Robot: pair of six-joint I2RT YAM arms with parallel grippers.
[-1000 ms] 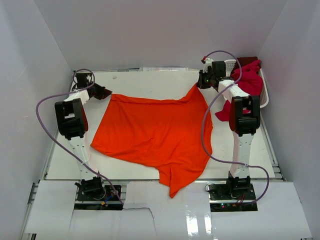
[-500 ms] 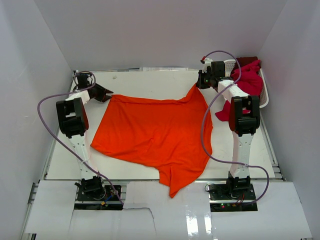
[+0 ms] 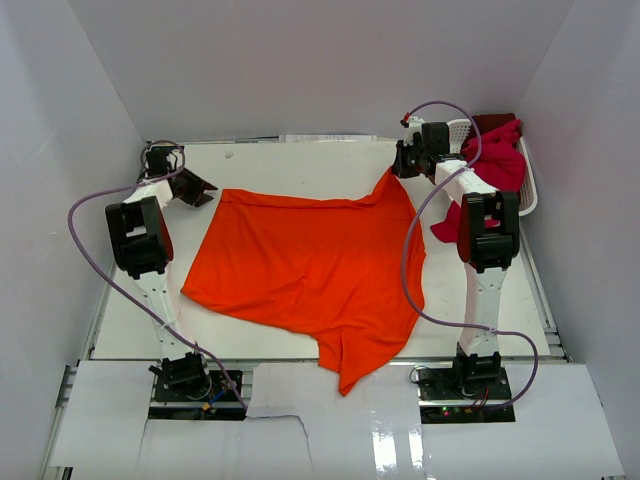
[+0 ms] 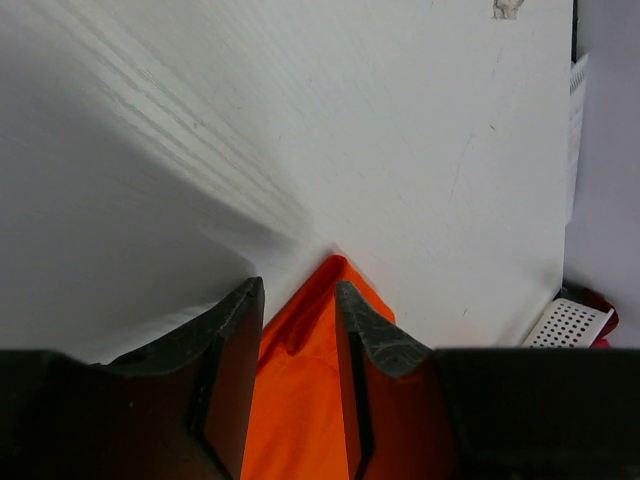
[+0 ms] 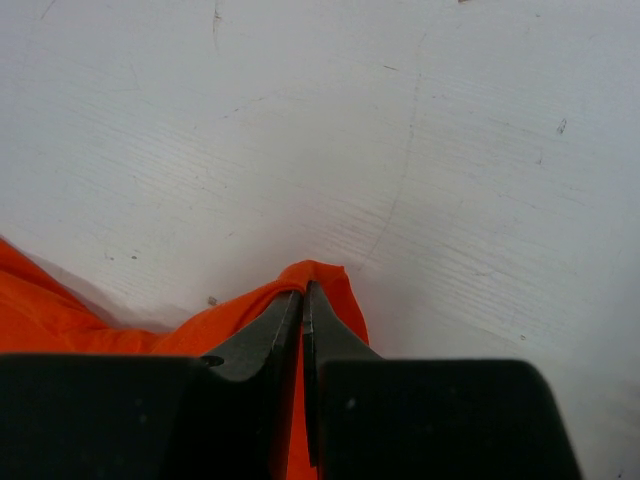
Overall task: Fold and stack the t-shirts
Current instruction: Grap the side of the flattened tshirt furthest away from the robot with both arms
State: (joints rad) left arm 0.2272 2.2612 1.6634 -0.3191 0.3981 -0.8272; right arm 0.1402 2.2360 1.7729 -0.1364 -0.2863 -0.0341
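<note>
**A:** Where does the orange t-shirt (image 3: pixel 310 260) lie?

**B:** It is spread open on the table (image 3: pixel 300 160), mostly flat. One tip of it trails past the near edge, between the two arm bases.

**A:** And the right gripper (image 3: pixel 400 168)?

**B:** It sits at the orange t-shirt's far right corner. Its fingers (image 5: pixel 340 345) are pressed together with that corner pinched at the tips. The cloth rises from the table to a small peak there.

**A:** What about the left gripper (image 3: pixel 203 188)?

**B:** It is just beside the orange t-shirt's far left corner, on the outer side. Its fingers (image 4: pixel 235 325) stand partly apart, a narrow gap rather than a wide one. In the wrist view the orange corner shows in that gap, lying on the table, and the fingers are not closed on it. Whether the cloth brushes them cannot be told.

**A:** Are there more shirts?

**B:** Yes. To the right of the orange t-shirt stands a white basket (image 3: pixel 528 195) with crimson shirts (image 3: pixel 500 160) piled in it and a dark red shirt (image 3: pixel 495 122) at its far end. One crimson flap (image 3: pixel 447 228) hangs out over the basket's side, near the orange t-shirt's right edge and partly behind the right arm.
</note>
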